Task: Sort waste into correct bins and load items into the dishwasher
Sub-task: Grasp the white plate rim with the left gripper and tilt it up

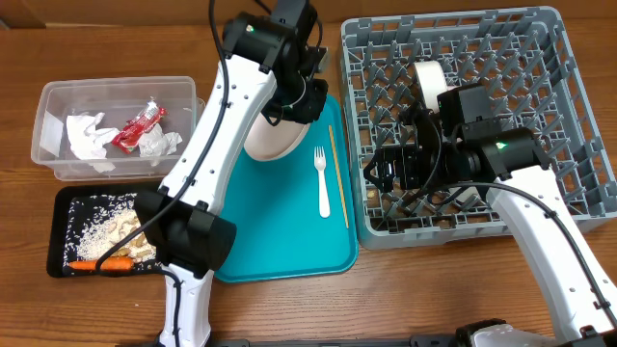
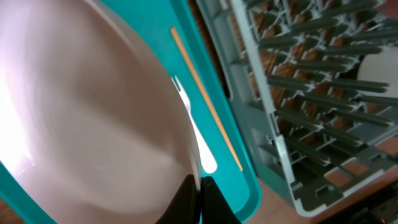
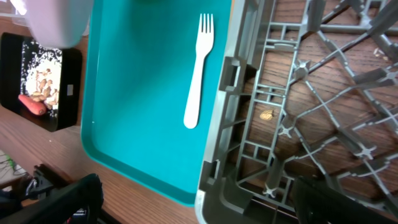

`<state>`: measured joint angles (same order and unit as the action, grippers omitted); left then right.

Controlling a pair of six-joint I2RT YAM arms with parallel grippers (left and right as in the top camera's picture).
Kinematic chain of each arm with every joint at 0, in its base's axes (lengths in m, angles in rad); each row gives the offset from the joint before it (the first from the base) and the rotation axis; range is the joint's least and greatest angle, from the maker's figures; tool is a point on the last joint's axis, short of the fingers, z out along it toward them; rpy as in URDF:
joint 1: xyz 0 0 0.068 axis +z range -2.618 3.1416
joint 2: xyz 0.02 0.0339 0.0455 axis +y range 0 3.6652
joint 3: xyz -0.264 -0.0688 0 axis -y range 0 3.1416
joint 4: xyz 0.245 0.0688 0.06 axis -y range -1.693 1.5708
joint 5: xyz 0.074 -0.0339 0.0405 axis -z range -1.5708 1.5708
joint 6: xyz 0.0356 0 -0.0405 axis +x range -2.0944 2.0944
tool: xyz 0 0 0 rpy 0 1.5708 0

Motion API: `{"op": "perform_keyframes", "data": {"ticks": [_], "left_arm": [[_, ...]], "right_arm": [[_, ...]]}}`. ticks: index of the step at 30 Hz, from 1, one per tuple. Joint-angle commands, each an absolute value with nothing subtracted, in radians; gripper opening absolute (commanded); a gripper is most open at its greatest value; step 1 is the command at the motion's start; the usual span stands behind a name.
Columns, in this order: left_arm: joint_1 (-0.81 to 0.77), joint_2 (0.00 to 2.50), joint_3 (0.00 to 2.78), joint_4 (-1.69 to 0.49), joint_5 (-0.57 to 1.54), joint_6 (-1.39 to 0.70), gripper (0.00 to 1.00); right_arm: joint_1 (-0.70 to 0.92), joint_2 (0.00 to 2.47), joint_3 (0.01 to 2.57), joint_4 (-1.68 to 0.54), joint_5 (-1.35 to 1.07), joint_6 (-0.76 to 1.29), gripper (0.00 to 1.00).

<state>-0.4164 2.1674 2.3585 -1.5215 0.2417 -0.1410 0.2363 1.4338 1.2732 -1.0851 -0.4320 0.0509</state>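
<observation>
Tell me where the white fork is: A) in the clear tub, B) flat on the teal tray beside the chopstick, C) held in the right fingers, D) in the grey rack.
B: the white fork lies flat on the teal tray, just left of the chopstick, with nothing gripping it.

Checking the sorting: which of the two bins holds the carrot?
The black tray: the carrot lies at its front edge beside rice. The clear tub holds only napkins and a red wrapper.
</observation>
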Motion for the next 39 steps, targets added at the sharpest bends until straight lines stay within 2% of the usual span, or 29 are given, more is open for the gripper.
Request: {"op": "perform_keyframes", "data": {"ticks": [1, 7, 18, 27, 33, 39], "left_arm": [[-0.405, 2.140, 2.419, -1.537, 0.206, -0.121, 0.04], [-0.382, 2.140, 2.421, -1.604, 0.123, -0.117, 0.04], [-0.378, 2.135, 2.421, -1.616, 0.133, 0.191, 0.04], [-0.378, 2.085, 2.421, -1.670, 0.317, 0.458, 0.04], [-0.378, 2.017, 2.420, -1.690, 0.483, 0.657, 0.04], [-0.378, 1.948, 2.420, -1.690, 0.619, 0.677, 0.04]], "right_arm": [[0.242, 1.438, 1.270, -1.078, -0.374, 0.046, 1.00], [0.240, 1.438, 1.270, -1.070, -0.330, 0.057, 1.00], [0.240, 1.438, 1.270, -1.033, -0.275, 0.127, 1.00], [0.224, 1.438, 1.270, -1.022, -0.165, 0.219, 1.00], [0.141, 1.438, 1.270, -1.022, -0.158, 0.260, 1.00], [0.027, 1.438, 1.270, -1.019, -0.178, 0.285, 1.00]]}}
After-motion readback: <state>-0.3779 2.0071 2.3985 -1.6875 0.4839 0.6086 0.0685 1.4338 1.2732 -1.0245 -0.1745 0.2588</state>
